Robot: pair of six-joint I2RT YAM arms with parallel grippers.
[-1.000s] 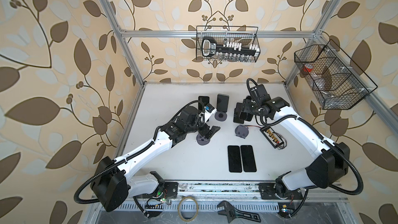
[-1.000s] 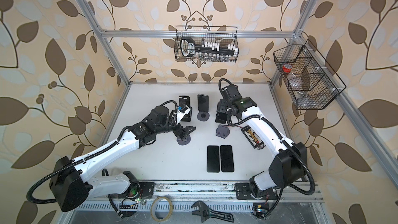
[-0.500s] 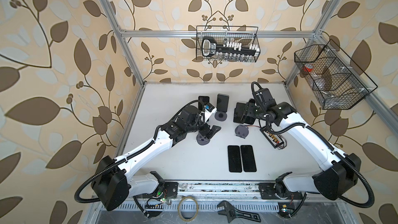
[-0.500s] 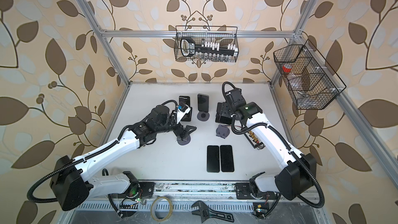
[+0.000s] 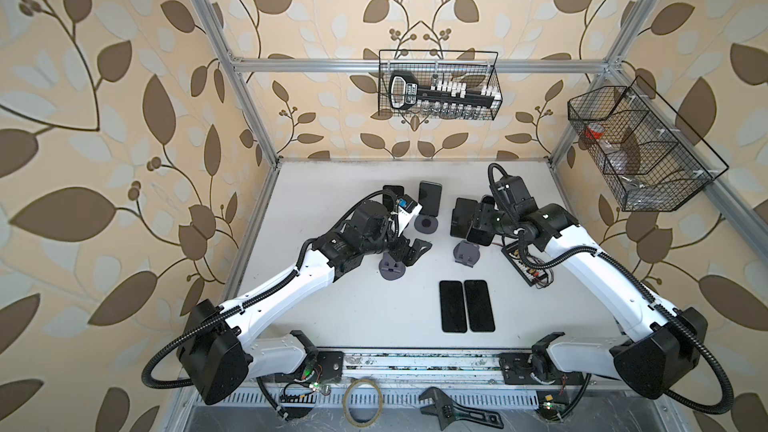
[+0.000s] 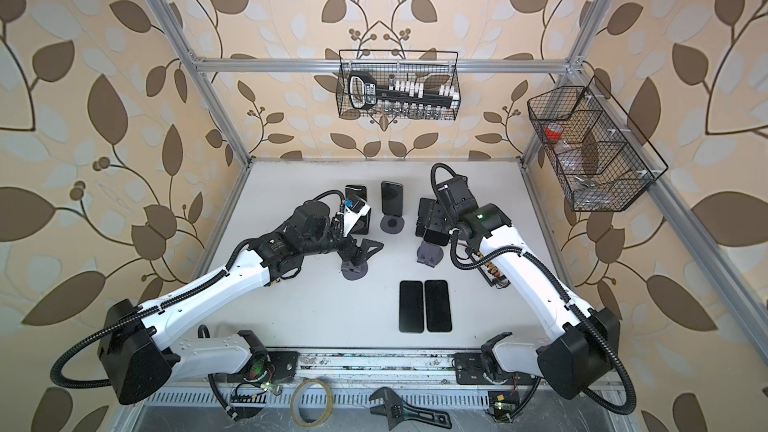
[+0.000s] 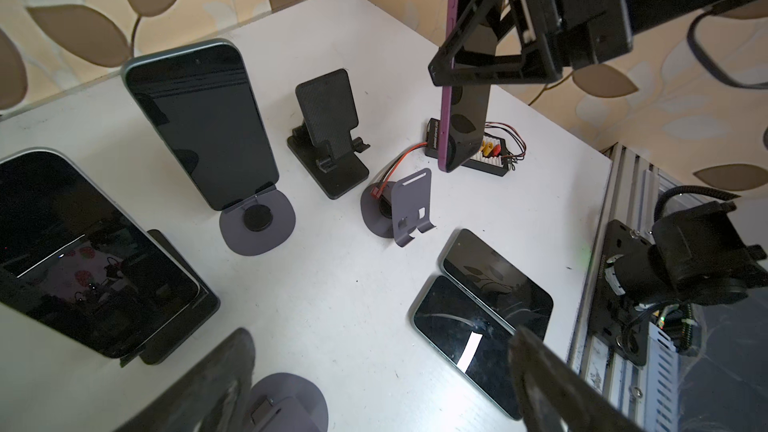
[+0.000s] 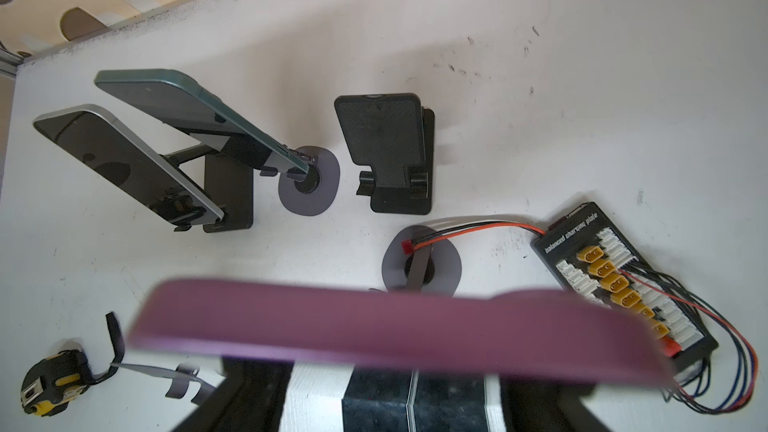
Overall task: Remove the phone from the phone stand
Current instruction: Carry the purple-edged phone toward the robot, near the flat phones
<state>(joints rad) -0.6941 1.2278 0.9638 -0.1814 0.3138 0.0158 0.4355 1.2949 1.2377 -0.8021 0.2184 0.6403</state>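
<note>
the right gripper [image 7: 457, 64] is clamped on the purple phone [image 7: 463, 135]. the phone hangs in the air with its long axis near upright and touches no stand, so i judge it already lifted free. in a top view the flat phones [image 5: 453, 305] lie at about 6 o'clock from that gripper, past an empty grey stand [image 5: 467, 253], and the right arm is the nearer one to them.

the left gripper [image 5: 411, 252] is spread wide with nothing in it, over a second empty grey stand [image 5: 392, 272]. the green-edged phone [image 7: 199, 126] and the silver-edged phone [image 7: 83, 251] lean on stands near 12 o'clock from it, closer to the left arm.

count: five phones, one held, two flat, two propped. five stands: three grey and round, two black, one of them the empty black stand [image 7: 328, 130].
</note>
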